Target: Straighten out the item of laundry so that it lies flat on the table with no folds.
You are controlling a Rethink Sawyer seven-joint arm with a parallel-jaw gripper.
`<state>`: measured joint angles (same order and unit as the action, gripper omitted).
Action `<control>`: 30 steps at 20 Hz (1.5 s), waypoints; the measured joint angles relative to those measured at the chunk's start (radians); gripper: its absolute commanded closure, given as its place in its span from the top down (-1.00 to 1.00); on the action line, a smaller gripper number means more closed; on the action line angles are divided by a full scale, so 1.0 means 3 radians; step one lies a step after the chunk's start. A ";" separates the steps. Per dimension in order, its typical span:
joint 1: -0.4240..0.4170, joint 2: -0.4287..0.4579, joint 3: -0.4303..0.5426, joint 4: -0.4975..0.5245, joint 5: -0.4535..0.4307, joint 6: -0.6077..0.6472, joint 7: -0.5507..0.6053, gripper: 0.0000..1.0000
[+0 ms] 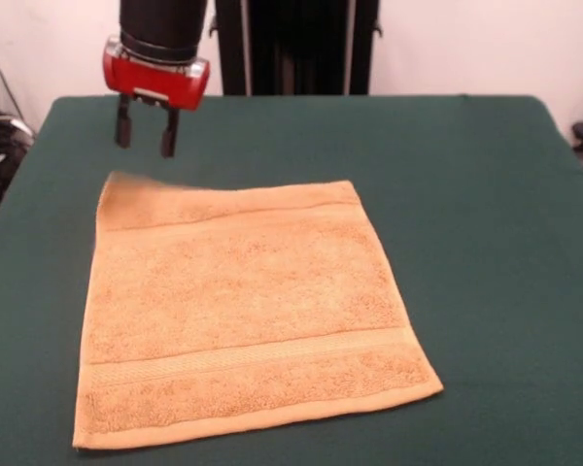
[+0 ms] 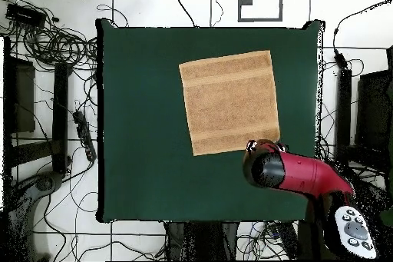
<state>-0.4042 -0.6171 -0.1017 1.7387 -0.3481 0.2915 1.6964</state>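
Terry towel (image 1: 248, 316) lies approx. flat; gripper (image 1: 146, 138), jaws spread, empty, at its 11 o'clock corner, re-contact may re-crease.

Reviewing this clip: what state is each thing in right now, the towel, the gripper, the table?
towel: spread out on the table, no folds visible; far corner by the gripper still dropping, blurred.
gripper: open, empty, above the table just past the towel's far corner, not touching it.
table: covered in dark green cloth, towel lying on it.
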 measured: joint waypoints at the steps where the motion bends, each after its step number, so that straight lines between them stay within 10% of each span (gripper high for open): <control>1: -0.0005 0.0000 -0.0015 0.0012 0.0000 0.0001 0.0000 1.00; 30: 0.0003 -0.0063 -0.0112 0.0156 0.0108 0.0000 0.0000 1.00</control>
<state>-0.4033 -0.6359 -0.1353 1.7854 -0.3158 0.2915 1.6964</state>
